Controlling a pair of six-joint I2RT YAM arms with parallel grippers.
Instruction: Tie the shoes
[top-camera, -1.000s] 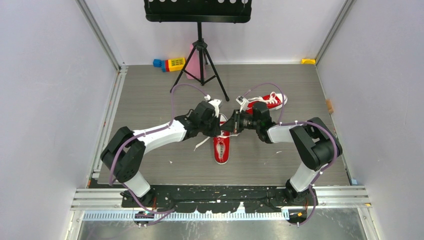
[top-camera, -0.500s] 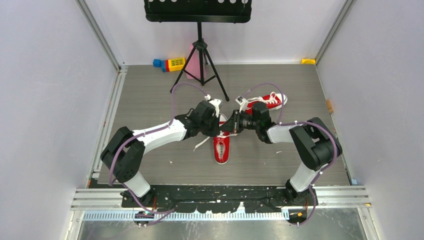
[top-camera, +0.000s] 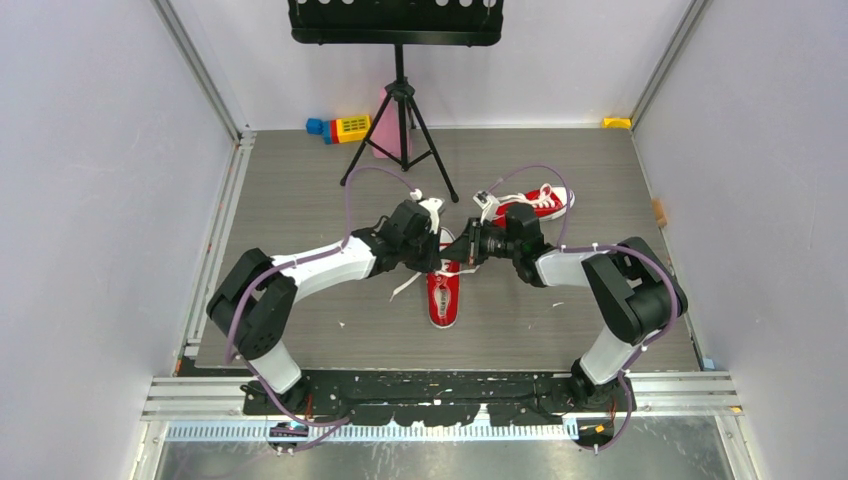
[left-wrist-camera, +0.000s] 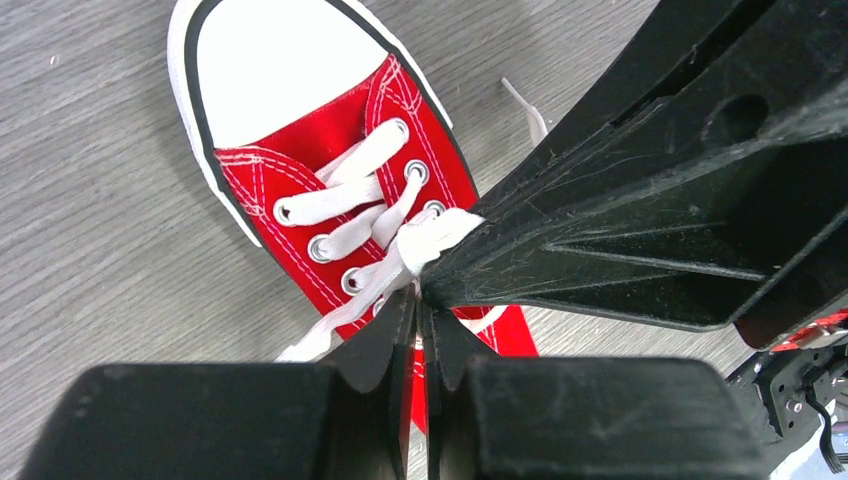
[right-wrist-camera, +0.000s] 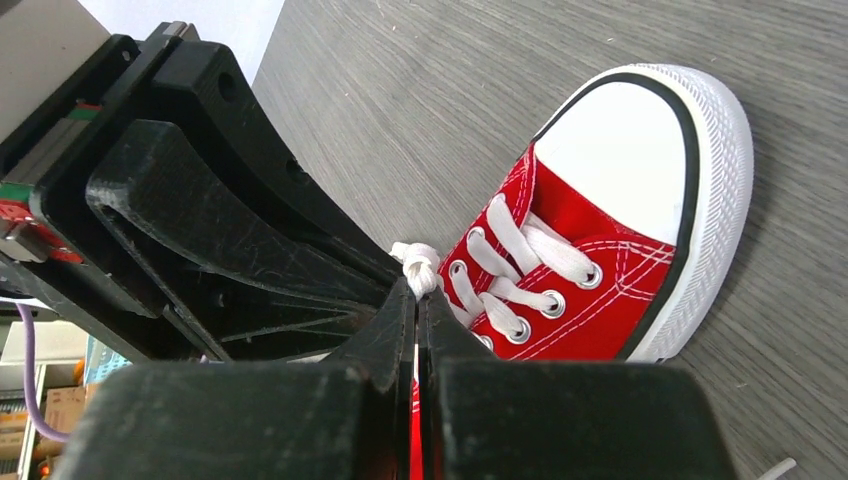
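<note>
The near red shoe (top-camera: 442, 298) lies toe away from me at the table's middle, and both grippers meet over its laces. My left gripper (top-camera: 441, 254) is shut on a white lace (left-wrist-camera: 400, 262) just beside the knot (left-wrist-camera: 441, 233). My right gripper (top-camera: 463, 249) faces it, tip to tip, and is shut on the lace at the same knot (right-wrist-camera: 418, 264). The shoe's white toe cap shows in the left wrist view (left-wrist-camera: 275, 60) and in the right wrist view (right-wrist-camera: 625, 150). The second red shoe (top-camera: 537, 202) lies behind the right arm.
A black music stand's tripod (top-camera: 400, 130) stands at the back centre. Coloured blocks (top-camera: 340, 127) and a pink object (top-camera: 384, 135) lie by the back wall. A loose lace end (top-camera: 405, 287) trails left of the near shoe. A yellow piece (top-camera: 617, 122) sits in the back right corner.
Both grippers stay shut at the knot over the near shoe. The left arm's elbow has shifted slightly right; the shoes have not moved.
</note>
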